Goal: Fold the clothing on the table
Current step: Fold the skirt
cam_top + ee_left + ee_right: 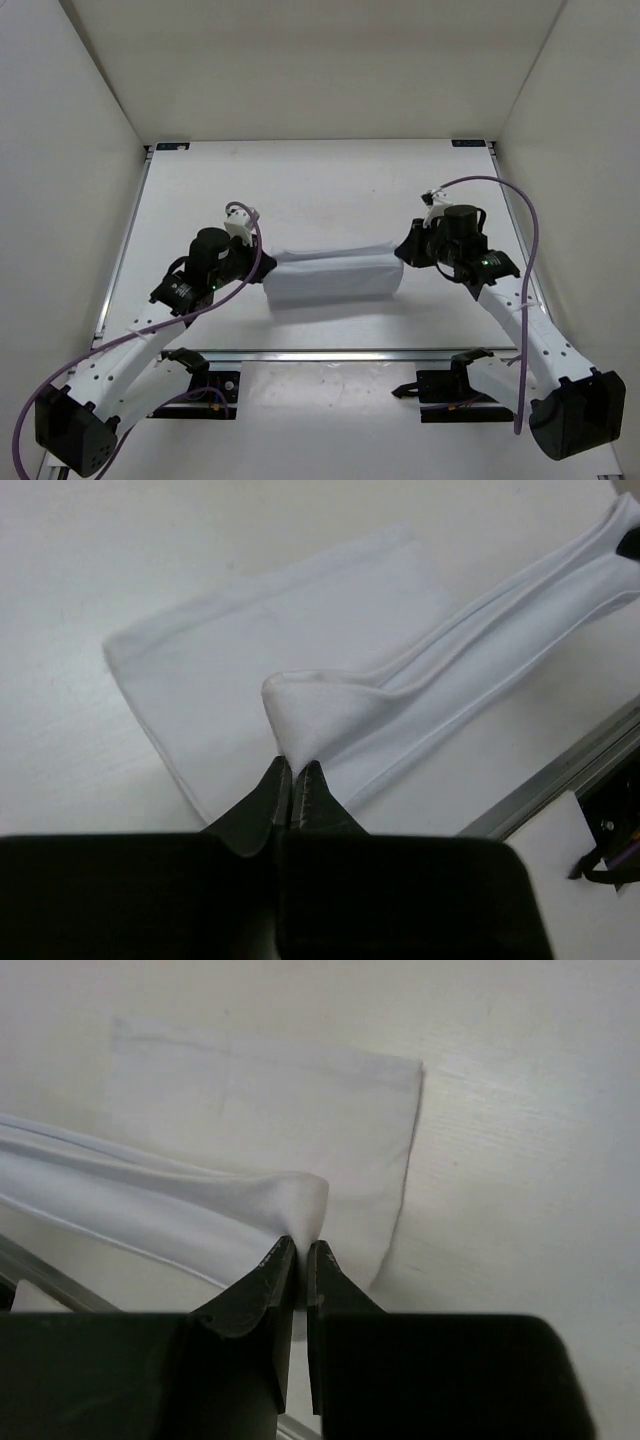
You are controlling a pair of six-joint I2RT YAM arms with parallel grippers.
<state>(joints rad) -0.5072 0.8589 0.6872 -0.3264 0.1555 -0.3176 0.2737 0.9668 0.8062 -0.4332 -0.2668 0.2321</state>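
Clothing [335, 280] lies just toward six o'clock of the table [330, 180] centre, its upper layer strung taut between the left gripper [293, 770] at nine o'clock and the right gripper [300, 1250] at three. Each pinches a corner tightly, seemingly so the edge carries over evenly for a fold.

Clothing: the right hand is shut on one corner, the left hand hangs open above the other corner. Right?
Not quite. The left hand is not open: the left wrist view shows its jaws closed, pinching a raised corner of the clothing. The right hand is shut on the other corner, as you said.
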